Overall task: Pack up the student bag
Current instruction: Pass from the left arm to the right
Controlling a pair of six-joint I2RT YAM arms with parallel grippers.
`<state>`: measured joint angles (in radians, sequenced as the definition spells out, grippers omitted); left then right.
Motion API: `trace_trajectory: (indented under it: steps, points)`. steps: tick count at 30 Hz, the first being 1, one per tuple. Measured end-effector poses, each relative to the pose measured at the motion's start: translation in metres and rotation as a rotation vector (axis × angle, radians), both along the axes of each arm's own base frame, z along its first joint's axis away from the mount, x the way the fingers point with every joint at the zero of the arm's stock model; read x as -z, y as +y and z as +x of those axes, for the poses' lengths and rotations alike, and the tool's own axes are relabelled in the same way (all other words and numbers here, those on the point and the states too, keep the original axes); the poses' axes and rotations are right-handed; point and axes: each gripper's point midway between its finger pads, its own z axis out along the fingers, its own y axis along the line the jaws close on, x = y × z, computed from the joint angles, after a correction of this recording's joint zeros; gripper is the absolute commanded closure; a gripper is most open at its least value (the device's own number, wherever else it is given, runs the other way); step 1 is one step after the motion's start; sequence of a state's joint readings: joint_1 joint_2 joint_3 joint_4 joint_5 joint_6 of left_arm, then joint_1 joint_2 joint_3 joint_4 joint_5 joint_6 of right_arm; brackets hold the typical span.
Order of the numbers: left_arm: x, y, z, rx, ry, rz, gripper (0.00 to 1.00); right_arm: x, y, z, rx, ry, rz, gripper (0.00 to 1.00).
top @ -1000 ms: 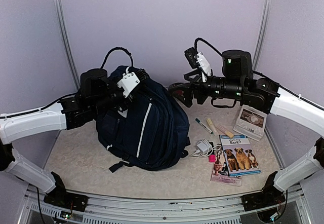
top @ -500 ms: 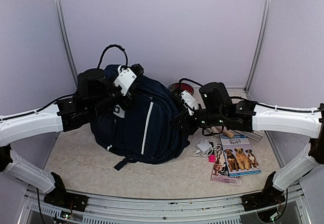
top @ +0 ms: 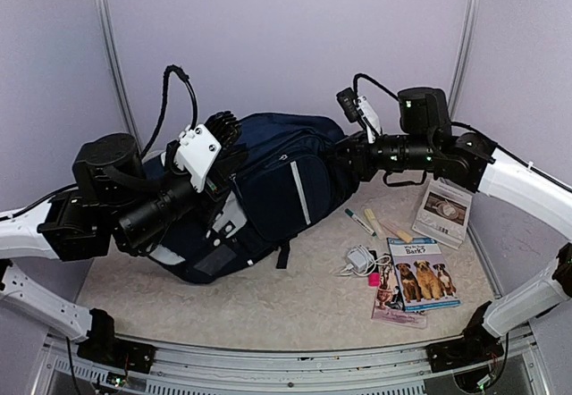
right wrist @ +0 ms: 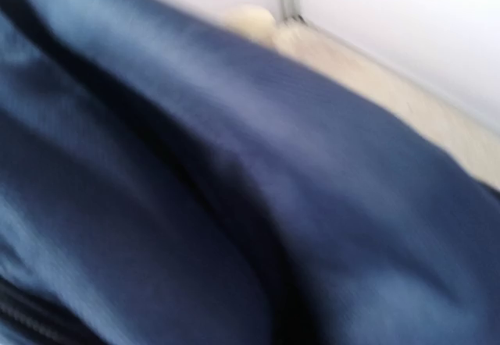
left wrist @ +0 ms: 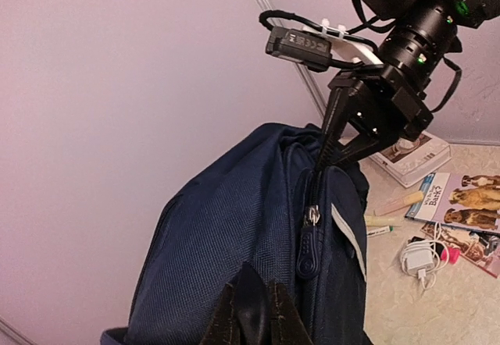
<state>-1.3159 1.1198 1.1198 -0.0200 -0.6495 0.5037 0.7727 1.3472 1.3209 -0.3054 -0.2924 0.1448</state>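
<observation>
Centre frame: student bag (top: 268, 189) slung between both arms. Left gripper (left wrist: 251, 318) pinched tight on its fabric; right gripper (left wrist: 337, 154) clamped on its zip edge. Lower right: dog book (top: 427, 277), title reads "Bark?".

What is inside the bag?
Its inside is hidden: the bag shows only navy fabric and a zipper that looks closed. The dog book, charger and pens lie outside on the table.
</observation>
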Motion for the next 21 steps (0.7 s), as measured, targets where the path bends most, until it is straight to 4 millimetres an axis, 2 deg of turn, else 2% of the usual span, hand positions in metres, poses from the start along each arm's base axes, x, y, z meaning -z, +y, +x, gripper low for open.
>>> trace_trajectory:
  steps: [2,5,9,13,17,21]
  points:
    - [-0.009,0.001,-0.012,0.01,-0.006,-0.019,1.0,-0.021,0.003,-0.006,-0.04,-0.021,0.035,1.0]
    - [-0.022,0.015,-0.012,-0.023,-0.02,-0.056,1.0,-0.038,0.007,-0.017,-0.104,-0.031,0.069,1.0]
    - [-0.034,0.033,-0.007,-0.08,-0.033,-0.092,1.0,-0.047,0.01,-0.033,-0.187,-0.023,0.099,1.0]
    - [-0.039,0.049,0.008,-0.14,-0.025,-0.131,1.0,-0.055,0.013,-0.05,-0.261,-0.013,0.125,1.0]
    - [-0.026,0.067,0.032,-0.207,0.003,-0.152,1.0,-0.06,0.021,-0.067,-0.327,-0.002,0.151,1.0]
    - [-0.009,0.075,0.047,-0.235,0.035,-0.154,1.0,-0.061,0.028,-0.082,-0.372,0.008,0.158,1.0]
